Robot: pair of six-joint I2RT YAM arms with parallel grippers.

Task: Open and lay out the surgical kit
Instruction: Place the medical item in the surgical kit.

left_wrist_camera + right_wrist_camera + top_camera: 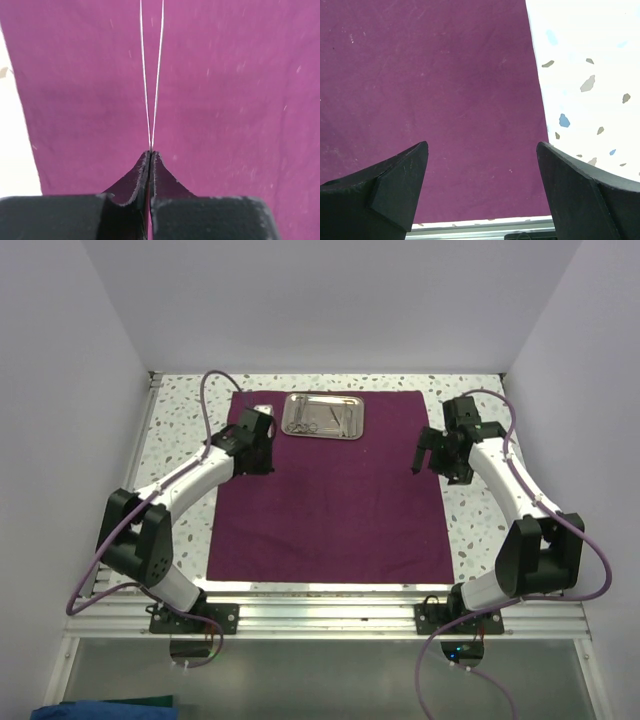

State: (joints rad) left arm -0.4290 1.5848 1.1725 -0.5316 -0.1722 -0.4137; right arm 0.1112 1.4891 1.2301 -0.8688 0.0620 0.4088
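Clamping tweezers is the left end effector; right end effector gapes; only overhead shows tray.

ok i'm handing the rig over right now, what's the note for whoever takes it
Left gripper: shut on thin tweezers, over the far left part of the cloth.
Right gripper: open, holding nothing, above the cloth's right edge.
Cloth: spread flat. Tray: on the cloth's far edge, with instruments in it.
Done: cloth opened out.
To do: set the tweezers on the cloth, then lay out the instruments from the tray.
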